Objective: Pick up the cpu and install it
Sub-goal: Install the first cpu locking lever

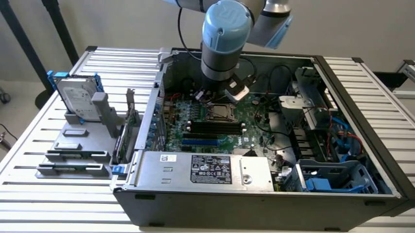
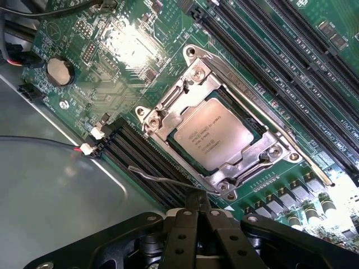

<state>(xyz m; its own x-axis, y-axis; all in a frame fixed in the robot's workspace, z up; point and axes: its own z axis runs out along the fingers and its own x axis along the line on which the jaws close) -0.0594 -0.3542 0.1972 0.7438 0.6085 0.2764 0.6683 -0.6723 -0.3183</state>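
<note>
Wrist view shows you the cpu [image 2: 211, 134] already seated in its socket frame [image 2: 168, 109] on the motherboard [image 2: 112, 50], with the gripper [image 2: 197, 203] pinched shut on nothing just beside it, so I judge the locking lever [image 2: 162, 179] now needs attention.

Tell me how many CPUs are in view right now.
1. The cpu lies in the socket on the motherboard, framed by the metal bracket, just beyond the fingertips of the shut gripper. Another could be hidden behind the arm.
</note>
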